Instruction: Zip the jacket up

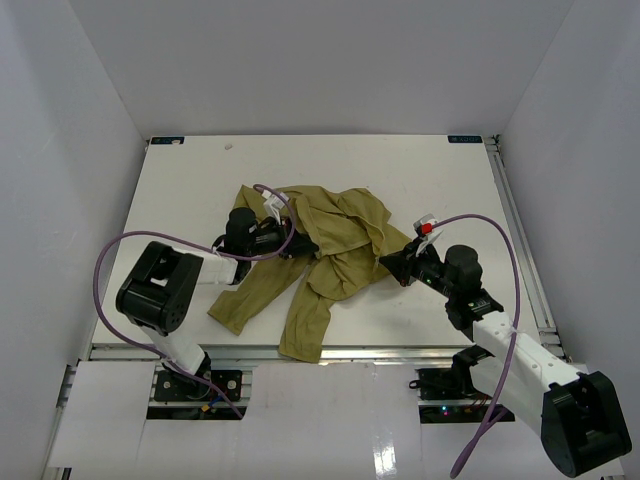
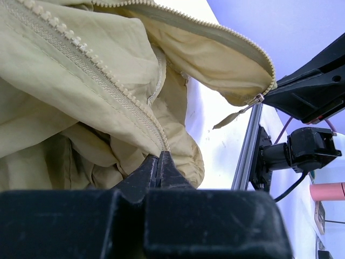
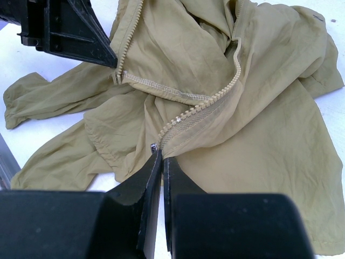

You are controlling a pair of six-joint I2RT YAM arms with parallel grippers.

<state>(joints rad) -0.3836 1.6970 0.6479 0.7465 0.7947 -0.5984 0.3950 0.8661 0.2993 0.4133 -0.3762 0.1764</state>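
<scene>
The olive-green jacket (image 1: 340,240) lies crumpled and unzipped in the middle of the white table. My left gripper (image 1: 303,246) is shut on one zipper edge of the jacket, pinching the tooth line (image 2: 108,81) at its tips (image 2: 160,156). My right gripper (image 1: 392,262) is shut on the other front edge at the end of its zipper tape (image 3: 205,102), next to a small metal slider (image 3: 153,145). Each gripper shows in the other's wrist view: the right one (image 2: 310,89) and the left one (image 3: 70,32). The two sleeves trail toward the near edge.
The white table (image 1: 200,180) is boxed in by white walls. An aluminium rail (image 1: 520,240) runs along its near edge and also shows in the left wrist view (image 2: 245,151). Purple cables (image 1: 110,260) loop from both arms.
</scene>
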